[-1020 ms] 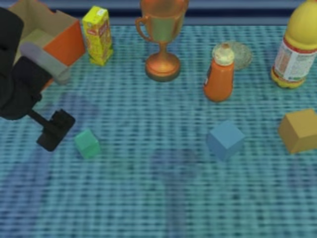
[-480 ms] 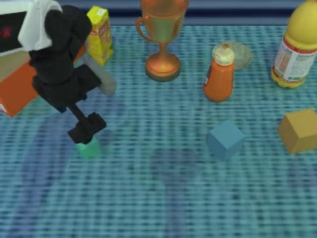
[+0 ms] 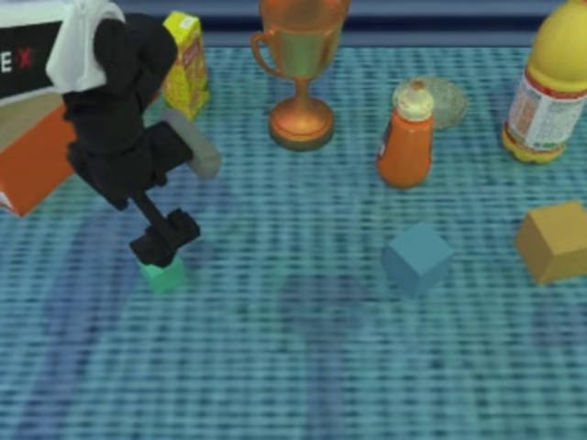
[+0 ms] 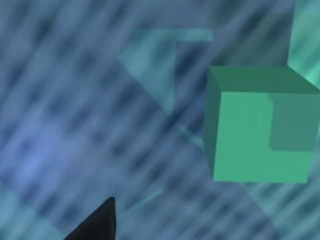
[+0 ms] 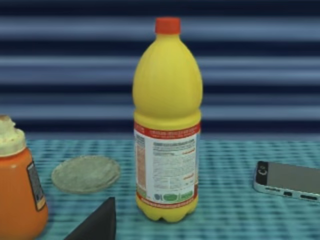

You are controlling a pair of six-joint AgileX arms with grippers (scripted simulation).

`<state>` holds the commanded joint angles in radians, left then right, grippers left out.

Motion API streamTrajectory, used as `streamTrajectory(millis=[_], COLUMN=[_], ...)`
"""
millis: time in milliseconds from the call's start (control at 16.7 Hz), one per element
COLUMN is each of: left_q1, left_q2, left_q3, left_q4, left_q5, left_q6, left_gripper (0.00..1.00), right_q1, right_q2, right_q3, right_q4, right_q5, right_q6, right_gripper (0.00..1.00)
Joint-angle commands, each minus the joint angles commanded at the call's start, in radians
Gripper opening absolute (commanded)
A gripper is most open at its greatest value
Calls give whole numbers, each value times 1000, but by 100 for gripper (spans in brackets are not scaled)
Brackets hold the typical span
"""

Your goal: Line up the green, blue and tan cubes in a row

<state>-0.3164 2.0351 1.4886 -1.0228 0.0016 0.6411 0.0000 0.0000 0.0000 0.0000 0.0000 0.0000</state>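
Note:
The small mint-green cube (image 3: 165, 276) sits on the cloth at the left. My left gripper (image 3: 165, 240) hangs directly over its far edge and covers part of it. In the left wrist view the green cube (image 4: 260, 127) lies off to one side, not between the fingers. Only one dark fingertip (image 4: 100, 222) shows there, far from the middle, so the gripper is open and empty. The dusty light-blue cube (image 3: 417, 258) rests right of centre. Near the right edge lies the mustard-tan cube (image 3: 554, 241). My right gripper (image 5: 142, 235) is out of the top view, open, facing a yellow bottle.
Along the back stand an orange-sided cardboard box (image 3: 32, 165), a yellow juice carton (image 3: 186, 62), a copper trophy (image 3: 301, 69), an orange bottle (image 3: 405, 136), a grey disc (image 3: 445, 99) and a big yellow bottle (image 3: 552, 78). A phone (image 5: 287, 180) lies beside that bottle.
My left arm swung in from the left edge to above the green cube, then shifted only slightly over the last half second. The cubes have not moved.

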Motion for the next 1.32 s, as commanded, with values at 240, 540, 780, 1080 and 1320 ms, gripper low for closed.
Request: streamTrajectory(millis=[240, 540, 780, 1080, 1320], left_q1=[-3, -3, -3, -3, -3], left_q2=[53, 143, 152, 152, 152], left_q3=[-55, -143, -151, -151, -151], left_q4=[107, 288, 302, 302, 302], left_q5=[1, 1, 1, 1, 1], left_q6=[3, 4, 4, 4, 4], left_gripper=[100, 100, 100, 70, 40], right_q1=[0, 0, 0, 0, 0], right_q2=[0, 0, 0, 0, 0], right_q3=[0, 0, 0, 0, 0], right_q4=[0, 0, 0, 0, 0], right_q5=[0, 0, 0, 0, 0], right_q6=[0, 0, 0, 0, 0], right_gripper=[100, 100, 100, 100, 100])
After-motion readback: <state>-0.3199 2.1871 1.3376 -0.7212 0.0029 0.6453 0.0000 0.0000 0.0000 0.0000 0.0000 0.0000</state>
